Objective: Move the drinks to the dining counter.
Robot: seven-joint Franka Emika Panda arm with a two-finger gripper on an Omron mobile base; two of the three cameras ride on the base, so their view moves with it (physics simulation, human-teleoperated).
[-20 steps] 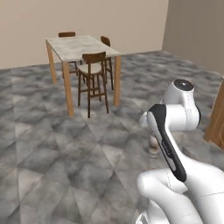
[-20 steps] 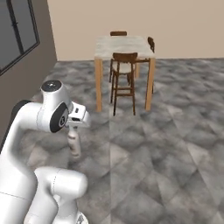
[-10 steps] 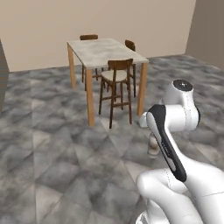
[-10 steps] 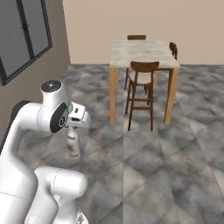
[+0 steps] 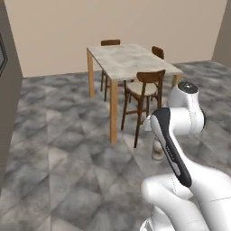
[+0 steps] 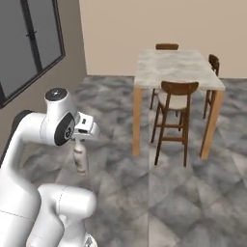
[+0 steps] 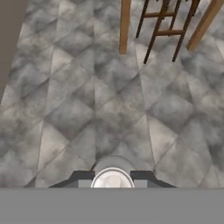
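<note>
The gripper (image 6: 79, 144) holds the bottle (image 6: 80, 160) upright by its whitish neck, well short of the dining table (image 6: 177, 68), which lies ahead beyond the near chair (image 6: 174, 120).

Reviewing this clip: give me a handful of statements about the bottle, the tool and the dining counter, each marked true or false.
1. The tool is shut on the slim brown bottle, which hangs above the floor. True.
2. A red can stands on the dining counter. False: no can or other drink shows on its marble top.
3. A wooden chair stands at the near long side of the dining counter. True.
4. The bottle already rests on the dining counter. False: it is held beside the arm, well short of the counter.
5. The dining counter has black metal legs. False: its legs are wooden.
</note>
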